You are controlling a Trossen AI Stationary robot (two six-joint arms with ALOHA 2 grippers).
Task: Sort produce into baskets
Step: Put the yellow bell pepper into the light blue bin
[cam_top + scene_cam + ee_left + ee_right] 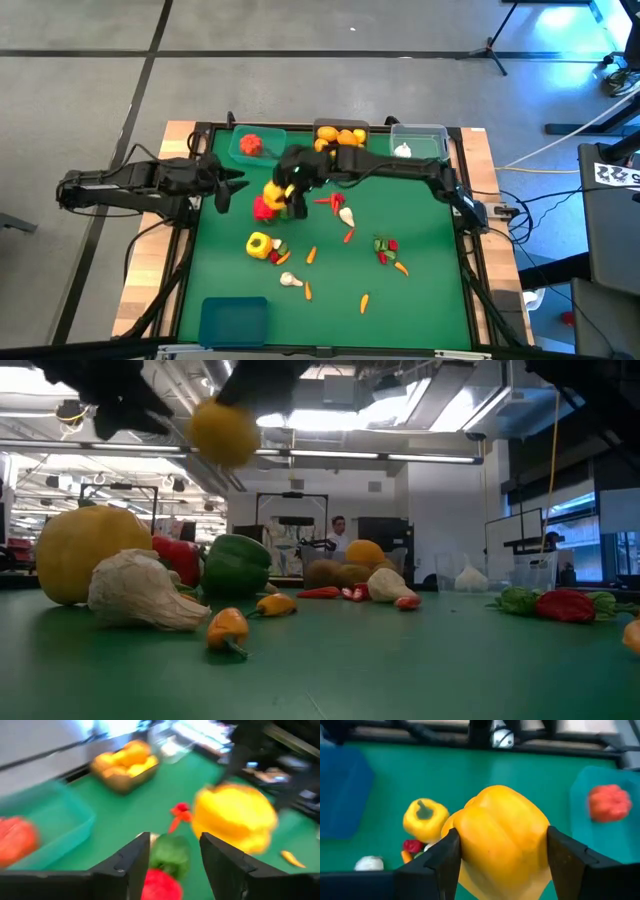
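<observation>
**Yellow pepper held aloft, with a crowd of produce below**

The right end effector had its fingers pinching a large yellow pepper, lifted clear of the green desk. In the low view the same pepper hung in the air above everything else. Directly beneath it lay a cluster of produce: a red pepper and a green pepper, with a second yellow pepper a little farther off. Beyond the end effector, at the desk's far edge, stood the teal basket holding one red piece, the dark basket full of orange and yellow fruit, and the clear basket with a garlic bulb.

The left end effector hovered just beside the held pepper, fingers slightly parted and empty.

The main risk looked like a slip: the pepper was rounded and glossy, gripped only on its flanks, so a quick swing could let it rotate out and drop onto the cluster, scattering it. The two arms were also close, so a crossing path could clip the left one.
</observation>
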